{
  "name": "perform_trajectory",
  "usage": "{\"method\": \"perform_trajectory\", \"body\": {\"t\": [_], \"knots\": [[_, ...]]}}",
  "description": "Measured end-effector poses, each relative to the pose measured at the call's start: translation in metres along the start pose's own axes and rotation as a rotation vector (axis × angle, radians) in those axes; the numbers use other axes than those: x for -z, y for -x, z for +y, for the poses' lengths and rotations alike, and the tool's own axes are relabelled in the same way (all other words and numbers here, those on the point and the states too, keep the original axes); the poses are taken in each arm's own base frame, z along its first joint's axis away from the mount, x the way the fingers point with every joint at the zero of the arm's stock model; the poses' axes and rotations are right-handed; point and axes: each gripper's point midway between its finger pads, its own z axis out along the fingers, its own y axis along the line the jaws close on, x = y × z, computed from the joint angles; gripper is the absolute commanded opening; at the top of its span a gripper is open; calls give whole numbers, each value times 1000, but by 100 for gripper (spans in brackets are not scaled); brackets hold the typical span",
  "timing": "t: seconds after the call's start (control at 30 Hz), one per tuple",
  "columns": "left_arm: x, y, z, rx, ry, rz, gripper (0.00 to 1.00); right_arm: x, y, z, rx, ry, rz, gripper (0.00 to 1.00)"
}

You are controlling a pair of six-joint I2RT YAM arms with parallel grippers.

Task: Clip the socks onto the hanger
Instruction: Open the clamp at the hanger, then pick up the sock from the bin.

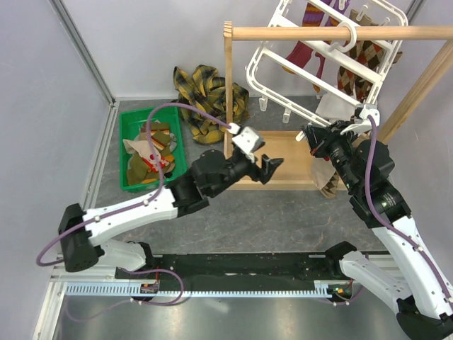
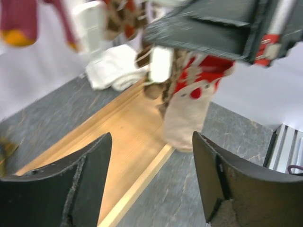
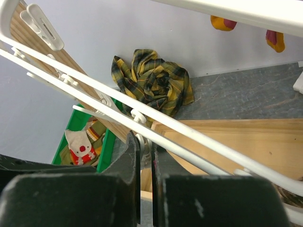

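Mid-task at the drying rack: the white hanger [image 1: 255, 74] hung tilted from the wooden rod [image 1: 318, 32], with several argyle and red socks [image 1: 362, 60] already fastened to its far side. The right arm [image 1: 386, 198] reached up under the frame's lower edge, and the right jaws were pressed almost together, apparently pinching a small white clip [image 3: 144, 144] on the frame's underside. Just beneath them a beige-toed sock [image 2: 187, 118] with red markings dangled over the right end of the rack's wooden tray [image 1: 287, 152]. Motion blur in the left wrist view left it unclear whether that sock was held by the clip or by the jaws. The left arm [image 1: 141, 205] stretched across the desk [image 1: 269, 219] toward the tray. The left jaws stood spread wide and empty, high over the wood and aimed at the dangling sock, near it but not touching. More socks lay heaped in the green bin [image 1: 124, 142] at the far left, with a yellow-and-black plaid cloth [image 1: 205, 92] crumpled behind it. The step in hand looked to be the fastening of this one sock. The next move would likely call for a check that the clip had bitten on the cuff before the right jaws let go. The left arm could steady the sock from below or turn back to the bin for another.
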Motion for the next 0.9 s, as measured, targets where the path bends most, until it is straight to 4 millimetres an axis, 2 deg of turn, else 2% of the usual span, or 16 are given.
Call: {"method": "perform_trajectory", "body": {"t": [0.2, 0.4, 0.57, 0.7, 0.9], "knots": [[56, -10, 59, 47, 149, 82, 80, 0, 1, -1, 18, -1, -6, 0], [134, -41, 140, 56, 392, 214, 80, 0, 1, -2, 38, 1, -8, 0], [188, -59, 204, 25, 620, 331, 74, 1, 1, -2, 49, 5, -7, 0], [211, -89, 246, 3, 748, 510, 67, 1, 1, -1, 53, 9, -6, 0], [219, -141, 302, -22, 838, 831, 60, 2, 1, -1, 60, 9, -8, 0]]}}
